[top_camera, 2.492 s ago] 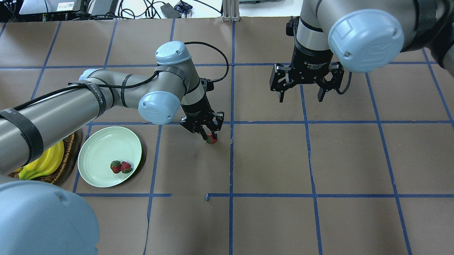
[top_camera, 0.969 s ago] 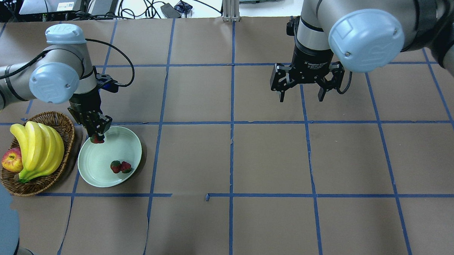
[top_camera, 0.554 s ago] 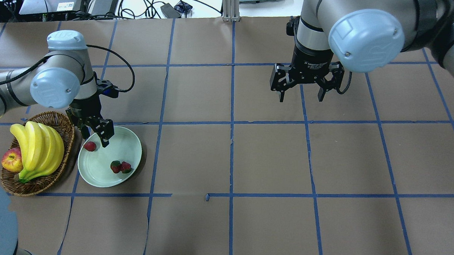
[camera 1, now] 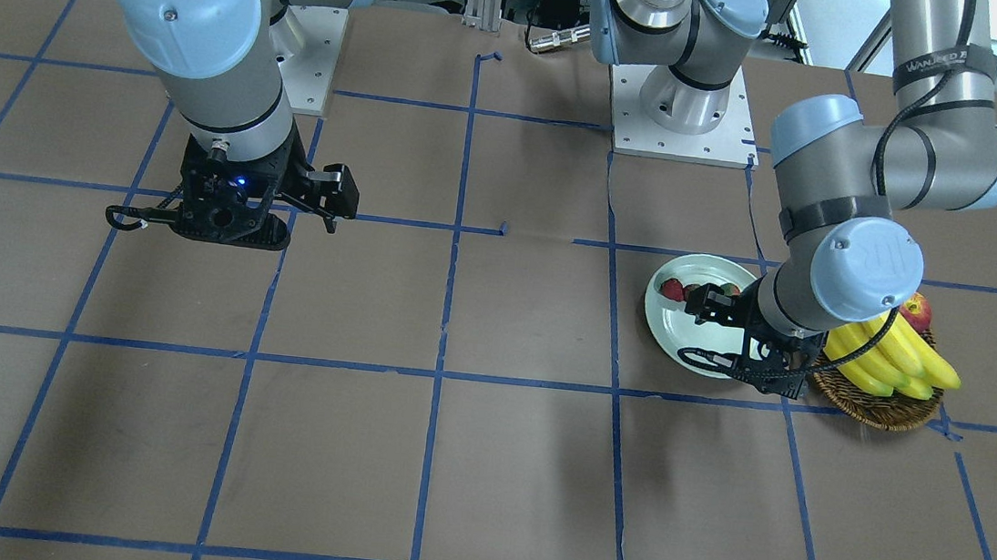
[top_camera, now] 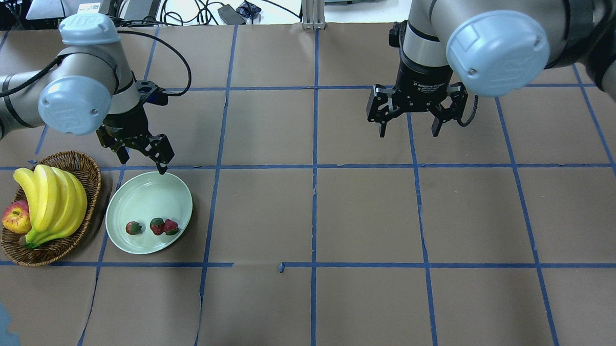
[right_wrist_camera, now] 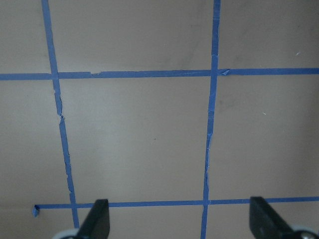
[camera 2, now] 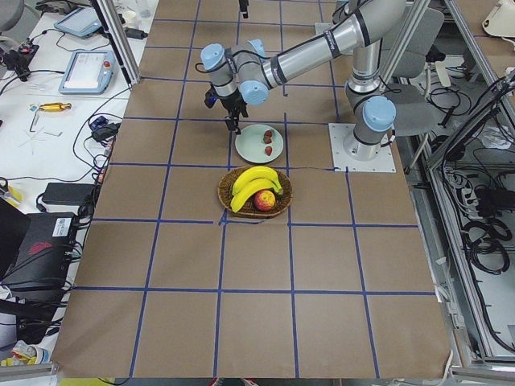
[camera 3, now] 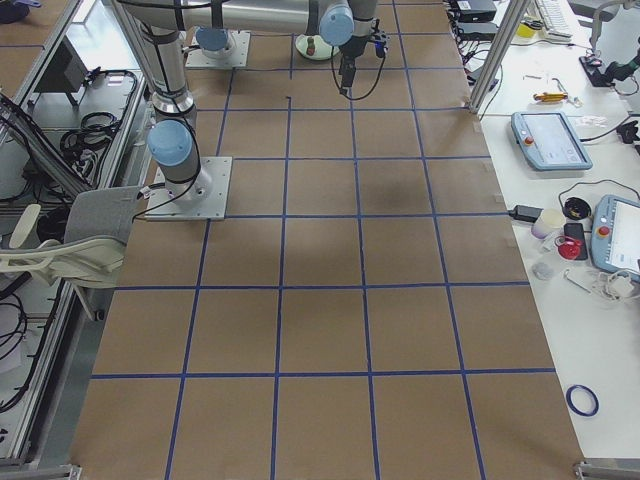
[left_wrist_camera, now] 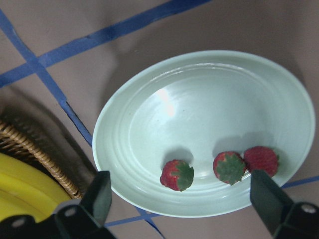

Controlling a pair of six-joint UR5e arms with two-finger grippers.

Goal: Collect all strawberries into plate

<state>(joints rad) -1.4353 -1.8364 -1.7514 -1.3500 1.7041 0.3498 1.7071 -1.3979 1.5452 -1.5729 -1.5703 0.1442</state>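
Note:
Three red strawberries [top_camera: 133, 228] [top_camera: 156, 226] [top_camera: 171, 226] lie in a row in the near part of the pale green plate [top_camera: 148, 198]. The left wrist view shows them in the same plate [left_wrist_camera: 209, 104], one strawberry [left_wrist_camera: 177, 175] a little apart from the other two [left_wrist_camera: 229, 168] [left_wrist_camera: 260, 159]. My left gripper [top_camera: 142, 162] hangs open and empty over the plate's far rim. Over the far middle of the table, my right gripper [top_camera: 408, 134] is open with nothing between its fingers.
A brown wicker basket [top_camera: 90, 186] with bananas [top_camera: 51, 202] and an apple [top_camera: 15, 217] stands close to the plate's left side. Cables and electronics [top_camera: 139, 3] lie beyond the table's far edge. Blue tape lines grid the brown table cover.
My left gripper carried a strawberry from the table's middle to the plate, opened and dropped it; it rolled toward the other two. The gripper then rose and drew back. The right arm stayed still.

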